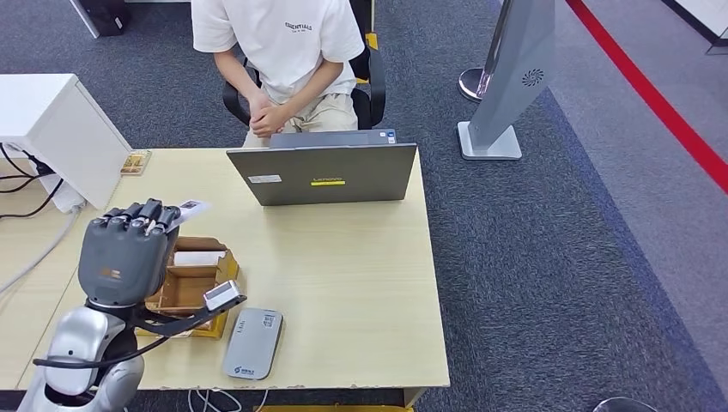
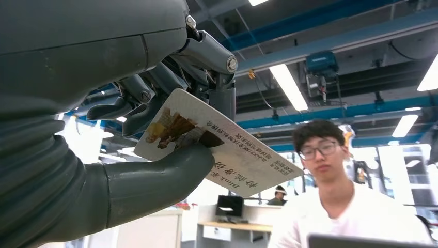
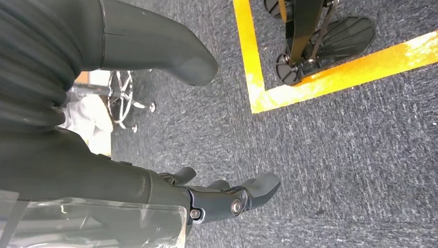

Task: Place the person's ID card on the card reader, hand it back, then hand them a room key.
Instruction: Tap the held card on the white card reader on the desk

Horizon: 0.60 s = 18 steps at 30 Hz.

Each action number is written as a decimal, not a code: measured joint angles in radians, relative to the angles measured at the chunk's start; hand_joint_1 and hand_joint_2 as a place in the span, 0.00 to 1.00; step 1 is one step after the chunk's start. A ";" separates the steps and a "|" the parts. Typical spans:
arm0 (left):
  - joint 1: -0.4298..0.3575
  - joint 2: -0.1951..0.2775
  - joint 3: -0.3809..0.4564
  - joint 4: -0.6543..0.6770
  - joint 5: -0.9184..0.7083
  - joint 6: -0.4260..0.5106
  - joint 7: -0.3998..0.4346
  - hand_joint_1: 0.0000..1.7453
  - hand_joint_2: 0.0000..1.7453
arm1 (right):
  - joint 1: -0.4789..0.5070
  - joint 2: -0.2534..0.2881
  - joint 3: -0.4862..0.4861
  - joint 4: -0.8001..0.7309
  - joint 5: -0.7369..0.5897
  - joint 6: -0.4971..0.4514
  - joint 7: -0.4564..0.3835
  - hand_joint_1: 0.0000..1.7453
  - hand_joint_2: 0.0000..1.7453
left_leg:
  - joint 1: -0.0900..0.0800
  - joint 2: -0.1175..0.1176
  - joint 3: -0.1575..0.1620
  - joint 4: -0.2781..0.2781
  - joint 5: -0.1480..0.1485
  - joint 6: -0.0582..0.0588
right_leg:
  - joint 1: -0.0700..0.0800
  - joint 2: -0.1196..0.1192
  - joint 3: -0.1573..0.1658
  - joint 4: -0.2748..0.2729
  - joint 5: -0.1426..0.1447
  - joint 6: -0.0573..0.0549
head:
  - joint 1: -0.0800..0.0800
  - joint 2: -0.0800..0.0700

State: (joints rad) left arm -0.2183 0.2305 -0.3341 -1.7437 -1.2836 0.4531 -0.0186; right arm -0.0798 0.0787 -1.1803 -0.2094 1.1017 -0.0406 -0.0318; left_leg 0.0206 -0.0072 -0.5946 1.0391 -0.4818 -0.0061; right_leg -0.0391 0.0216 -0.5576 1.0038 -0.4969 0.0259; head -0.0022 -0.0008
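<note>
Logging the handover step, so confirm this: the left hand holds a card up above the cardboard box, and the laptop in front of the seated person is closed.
Not quite. The left hand does hold the card above the cardboard box, but the head view shows the laptop open, its lid upright with the back facing the robot.

The left hand [image 1: 124, 249] is raised over the table [image 1: 360, 275], holding a card [image 1: 191, 209] at its fingertips. Just below the hand sits an open box [image 1: 193, 283], with a grey reader [image 1: 254, 343] beside it. Beyond the hand stands a laptop [image 1: 330, 174], and behind that a seated person [image 1: 283, 60].
</note>
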 joint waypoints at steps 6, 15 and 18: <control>0.083 0.010 -0.025 -0.050 0.017 -0.014 -0.003 1.00 1.00 | 0.001 0.005 -0.016 0.000 -0.011 -0.003 0.000 0.00 1.00 | 0.000 0.000 0.000 0.000 0.000 0.000 | 0.000 0.000 0.000 0.000 -0.001 0.001 | 0.000 0.000; 0.133 0.016 -0.028 -0.068 0.020 -0.010 -0.003 1.00 1.00 | 0.002 0.008 -0.022 0.000 -0.015 -0.006 0.000 0.00 1.00 | 0.000 0.000 0.000 0.000 0.000 0.000 | 0.000 0.000 0.000 0.000 -0.001 0.001 | 0.000 0.000; 0.161 0.020 -0.028 -0.078 0.024 -0.008 -0.003 1.00 1.00 | 0.004 0.008 -0.027 0.000 -0.018 -0.009 0.000 0.00 1.00 | 0.000 -0.001 0.000 0.000 0.000 0.000 | 0.000 -0.001 0.000 0.000 -0.001 0.001 | 0.000 0.000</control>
State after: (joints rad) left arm -0.0575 0.2501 -0.3624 -1.8214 -1.2597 0.4450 -0.0219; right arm -0.0762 0.0871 -1.2069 -0.2094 1.0840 -0.0492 -0.0315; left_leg 0.0206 -0.0077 -0.5947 1.0386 -0.4819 -0.0061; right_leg -0.0390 0.0210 -0.5575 1.0038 -0.4977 0.0267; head -0.0023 -0.0008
